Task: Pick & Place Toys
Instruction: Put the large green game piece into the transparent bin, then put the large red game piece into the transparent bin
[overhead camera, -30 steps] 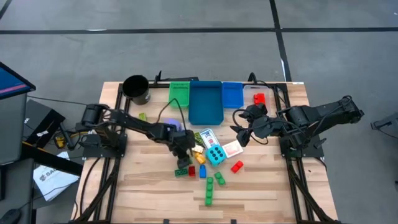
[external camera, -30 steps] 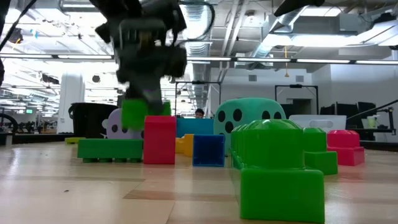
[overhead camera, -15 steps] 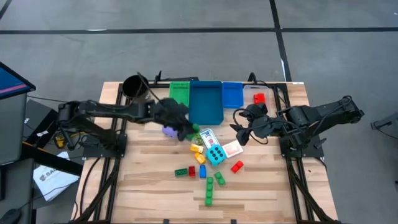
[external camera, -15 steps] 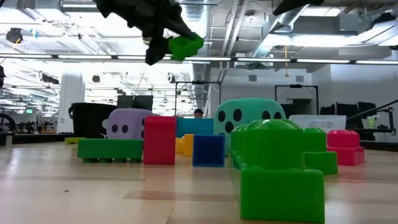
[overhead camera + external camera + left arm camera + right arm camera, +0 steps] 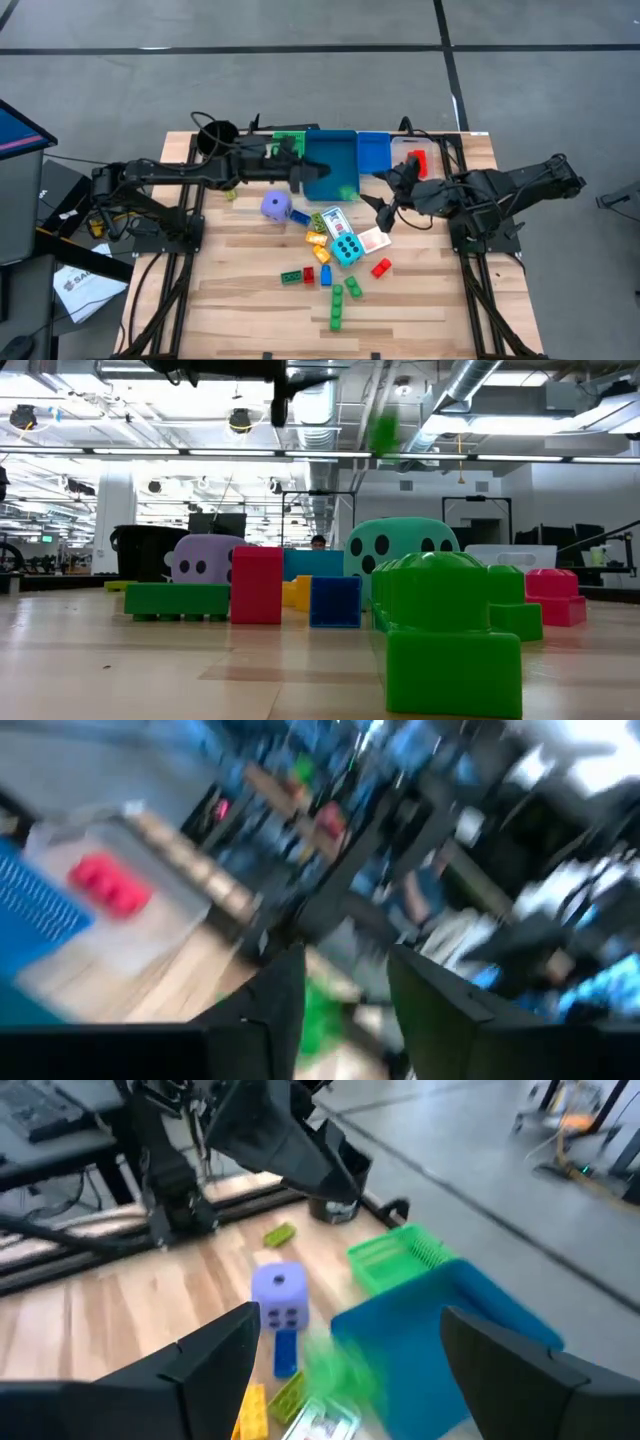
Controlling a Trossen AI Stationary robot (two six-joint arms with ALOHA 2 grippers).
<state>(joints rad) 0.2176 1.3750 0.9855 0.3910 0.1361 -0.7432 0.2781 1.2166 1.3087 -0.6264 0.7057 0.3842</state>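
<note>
The left gripper [image 5: 303, 173] sits just left of centre in the high view, at the lower left corner of the big blue bin [image 5: 330, 150]. A second ago it was down among the bricks at lower centre with a green brick in its fingers; half a second ago it was carrying that brick up past the purple die [image 5: 276, 206]. Now its fingers [image 5: 275, 1005] stand a little apart with nothing between them. The green brick [image 5: 347, 192] has left them. It shows as a smear over the bin's lower right corner, and in the low view it is in mid-air, right of the gripper. In my judgement it is on its way to the right gripper, so this toy is not yet placed and most remain.

The brick is too blurred to read its long axis or facing.

The right gripper [image 5: 385, 203] waits right of centre with its fingers wide and empty, above the playing cards [image 5: 373, 240].
</note>
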